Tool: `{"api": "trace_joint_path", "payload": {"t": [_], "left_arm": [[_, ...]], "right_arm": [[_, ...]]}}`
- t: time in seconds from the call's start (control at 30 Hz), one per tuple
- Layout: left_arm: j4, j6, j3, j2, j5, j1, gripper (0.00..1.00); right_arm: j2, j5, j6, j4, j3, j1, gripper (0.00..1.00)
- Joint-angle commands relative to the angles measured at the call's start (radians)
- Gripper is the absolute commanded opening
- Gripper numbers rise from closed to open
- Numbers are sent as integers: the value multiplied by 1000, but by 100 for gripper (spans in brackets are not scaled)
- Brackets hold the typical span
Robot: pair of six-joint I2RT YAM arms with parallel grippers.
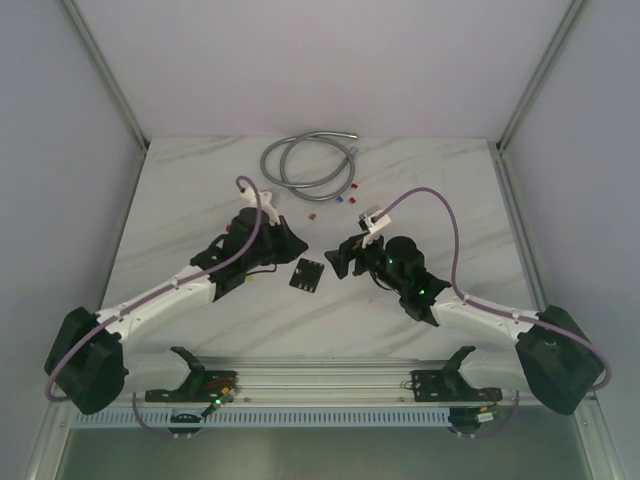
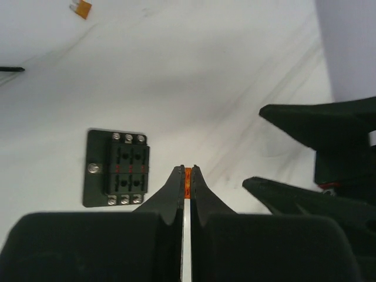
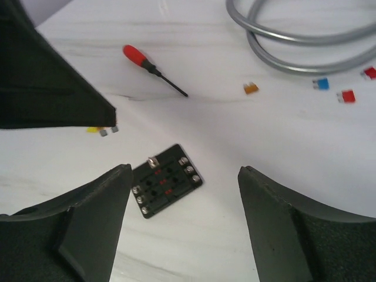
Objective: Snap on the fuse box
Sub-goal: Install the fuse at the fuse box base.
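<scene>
The left gripper [image 2: 188, 171] is clenched on a small orange fuse [image 2: 188, 180], which is pinched edge-on between its fingertips. The fuse box [image 2: 116, 168] lies flat on the marble table [image 2: 235, 70], below those tips and touched by neither arm. The right gripper [image 3: 183, 171] is spread wide with nothing grasped, and the fuse box is framed between its fingers. Beyond it, a red-handled screwdriver [image 3: 154, 69], a coiled grey hose [image 3: 294, 44] and loose fuses [image 3: 321, 83] are scattered.
</scene>
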Motion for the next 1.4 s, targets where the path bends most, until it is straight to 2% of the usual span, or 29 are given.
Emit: {"api": "trace_joint_path", "payload": {"t": [0.0, 0.1, 0.27, 0.37, 0.5, 0.7, 1.0, 1.37], "left_arm": [[-4, 179, 46, 56, -275, -86, 0], [50, 243, 26, 90, -388, -149, 0], [226, 278, -72, 130, -434, -173, 0], [339, 288, -130, 155, -439, -173, 0], [408, 286, -150, 248, -420, -172, 0], [487, 292, -179, 316, -410, -172, 0], [527, 303, -167, 360, -411, -170, 0], [490, 292, -139, 395, -391, -170, 0]], "right_arm": [[29, -45, 70, 20, -27, -48, 82], [45, -52, 86, 46, -44, -68, 85], [73, -64, 123, 83, -63, -97, 92], [89, -59, 131, 81, -63, -99, 95], [108, -54, 130, 68, -56, -101, 100], [134, -62, 136, 60, -39, -103, 100], [166, -79, 149, 49, -21, -103, 100], [163, -75, 150, 33, -14, -103, 100]]}}
